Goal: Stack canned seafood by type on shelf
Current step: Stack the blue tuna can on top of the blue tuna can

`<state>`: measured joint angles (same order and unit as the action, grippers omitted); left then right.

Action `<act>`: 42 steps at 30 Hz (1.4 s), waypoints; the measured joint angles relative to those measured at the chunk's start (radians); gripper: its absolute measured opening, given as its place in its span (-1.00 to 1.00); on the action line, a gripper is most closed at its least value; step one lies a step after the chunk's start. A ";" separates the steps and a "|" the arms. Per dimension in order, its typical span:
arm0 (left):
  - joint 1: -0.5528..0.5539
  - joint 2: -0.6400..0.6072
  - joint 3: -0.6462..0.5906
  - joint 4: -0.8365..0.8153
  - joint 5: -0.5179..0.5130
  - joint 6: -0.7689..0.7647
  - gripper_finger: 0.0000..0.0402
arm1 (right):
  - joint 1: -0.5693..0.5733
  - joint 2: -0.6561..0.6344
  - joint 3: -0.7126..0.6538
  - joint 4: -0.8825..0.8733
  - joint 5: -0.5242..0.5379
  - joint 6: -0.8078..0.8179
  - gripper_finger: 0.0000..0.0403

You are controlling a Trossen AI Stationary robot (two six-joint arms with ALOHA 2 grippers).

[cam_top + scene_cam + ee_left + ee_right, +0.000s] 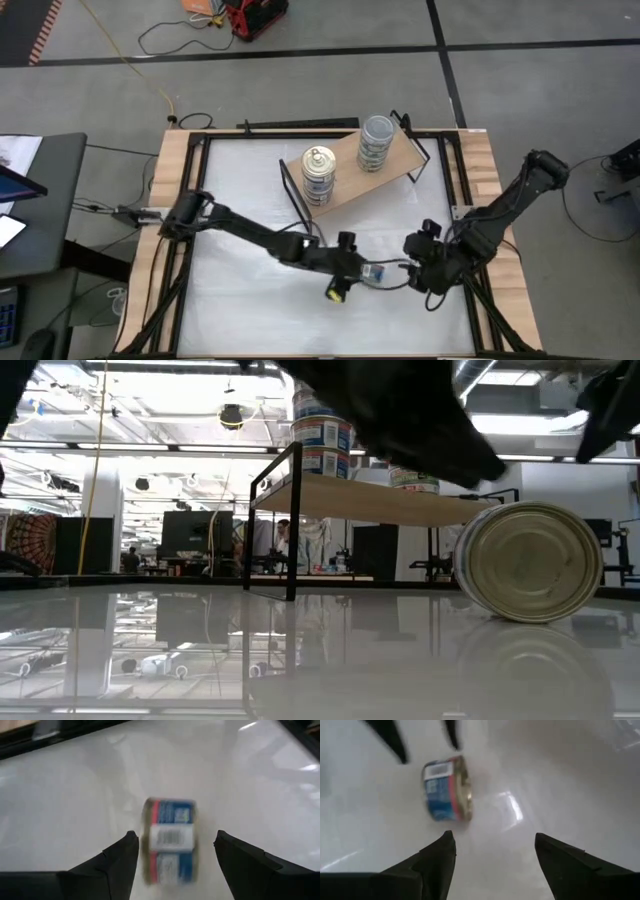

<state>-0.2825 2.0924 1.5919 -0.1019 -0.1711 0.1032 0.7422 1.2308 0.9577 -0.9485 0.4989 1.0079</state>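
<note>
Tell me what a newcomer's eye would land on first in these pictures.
A lone tin lies on its side on the white tabletop, its gold end facing the low camera. Both hands stand open on either side of it, the left hand and the right hand, neither touching it. Behind, the wooden shelf carries two stacks of tins, one at each end.

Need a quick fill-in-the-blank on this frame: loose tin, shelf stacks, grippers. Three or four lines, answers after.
1. The loose tin on the white table lies on its ____, not upright.
2. The shelf carries ____ stacks of tins.
3. The left gripper has its fingers ____ on either side of the loose tin.
4. The right gripper is open and holds ____.

Answers: side; two; open; nothing
</note>
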 joint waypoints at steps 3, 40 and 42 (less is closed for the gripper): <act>0.016 0.042 0.084 -0.048 0.051 0.016 0.32 | 0.038 0.000 0.000 0.001 0.033 0.020 0.47; 0.049 0.135 0.122 -0.035 0.038 0.101 -0.04 | 0.099 0.000 0.000 0.056 0.165 0.068 0.46; 0.054 0.135 0.122 -0.035 0.033 0.101 -0.03 | 0.099 0.000 0.000 0.063 0.165 0.068 0.46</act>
<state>-0.2286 2.2272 1.7134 -0.1368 -0.1376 0.2047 0.8417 1.2308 0.9577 -0.8860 0.6643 1.0760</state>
